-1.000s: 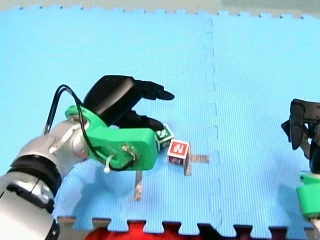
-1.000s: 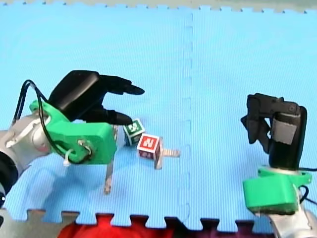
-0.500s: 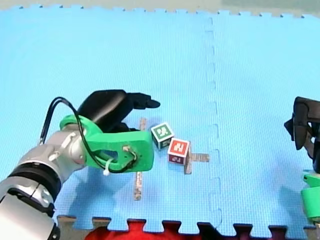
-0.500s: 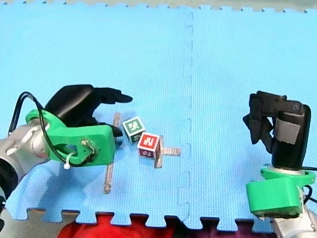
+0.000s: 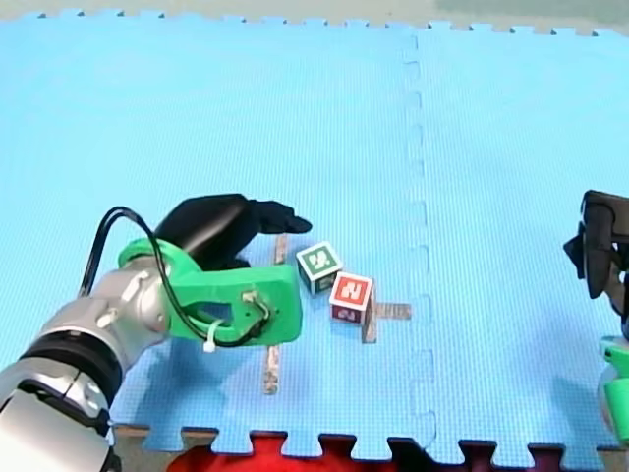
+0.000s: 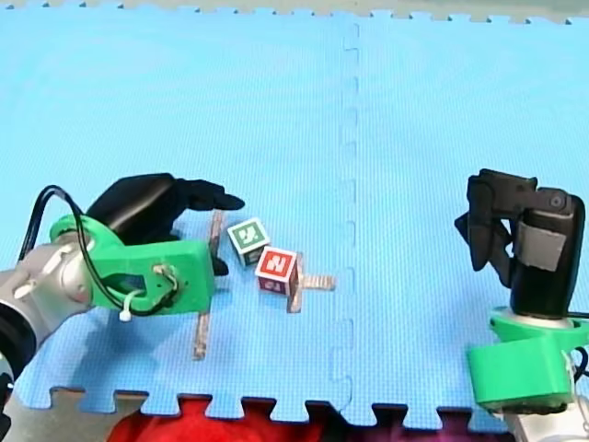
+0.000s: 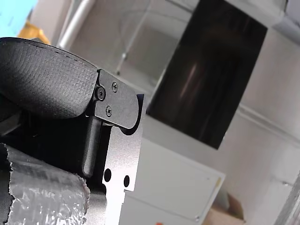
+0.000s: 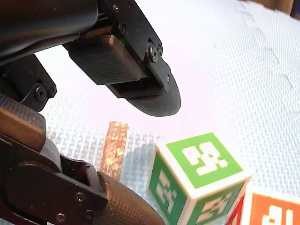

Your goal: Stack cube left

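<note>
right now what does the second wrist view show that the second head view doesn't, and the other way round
Second wrist view over the head view: the green cube's patterned side faces, close between two black fingertips. Second head view over the wrist view: the right robot hand at the mat's right, holding nothing, and the whole left robot hand left of the cubes. Both: green cube, red cube beside it, tape strip, blue foam mat.

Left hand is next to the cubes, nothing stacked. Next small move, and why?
Probably ease the left hand a little forward toward the green cube until its fingers flank it, then close. The hand holds nothing and is just short of that cube, which stands on the mat beside the red cube. The right hand holds nothing at the mat's right side.
</note>
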